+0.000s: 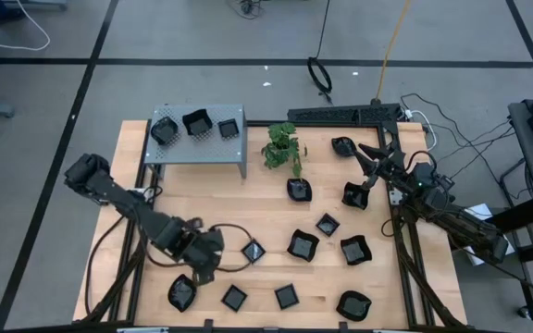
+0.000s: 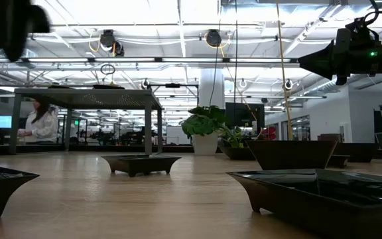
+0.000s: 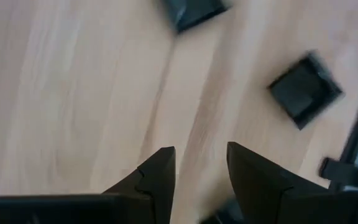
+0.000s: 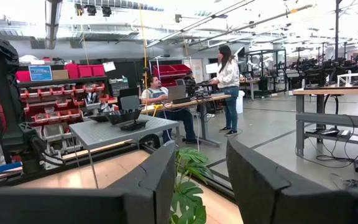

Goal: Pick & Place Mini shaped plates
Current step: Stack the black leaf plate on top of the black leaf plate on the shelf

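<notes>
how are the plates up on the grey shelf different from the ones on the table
The three plates on the grey shelf are raised off the wood and sit side by side in a row. The plates on the table, such as and, lie low and scattered with gaps between them, and there are many more of them. Both groups are small, glossy and black.

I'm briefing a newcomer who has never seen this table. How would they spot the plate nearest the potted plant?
Start at the grey perforated shelf at the table's far left corner, then move right to the small green potted plant. Just in front of the plant lies one black mini plate. Unlike the three plates on the shelf, it rests on the bare wood, alone beside the plant.
</notes>
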You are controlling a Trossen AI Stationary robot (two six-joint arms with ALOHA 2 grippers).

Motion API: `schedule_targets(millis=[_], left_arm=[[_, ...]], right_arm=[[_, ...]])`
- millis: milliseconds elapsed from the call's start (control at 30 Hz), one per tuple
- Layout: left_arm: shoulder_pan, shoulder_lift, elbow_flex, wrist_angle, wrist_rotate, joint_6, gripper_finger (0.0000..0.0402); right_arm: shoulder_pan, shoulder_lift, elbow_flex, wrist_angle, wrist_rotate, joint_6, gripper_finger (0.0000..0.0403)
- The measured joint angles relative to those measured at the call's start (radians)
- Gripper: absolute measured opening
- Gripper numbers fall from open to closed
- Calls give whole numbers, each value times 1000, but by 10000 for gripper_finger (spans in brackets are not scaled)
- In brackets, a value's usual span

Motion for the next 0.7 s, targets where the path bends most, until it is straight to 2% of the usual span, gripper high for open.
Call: schedule_targets(millis=[200, 333, 467, 700], left_arm=[[-26, -2, 0, -66, 11, -604, 150], [-67, 29, 2, -60, 38, -838, 150], [-108, 100, 1, -40, 147, -990, 150], [-136, 257, 2, 174, 319, -1110, 150]], right_arm=[[0, 0, 0, 0, 0, 0, 130], [0, 0, 0, 0, 0, 0, 130], [0, 0, 0, 0, 0, 0, 130], [0, 0, 0, 0, 0, 0, 130]])
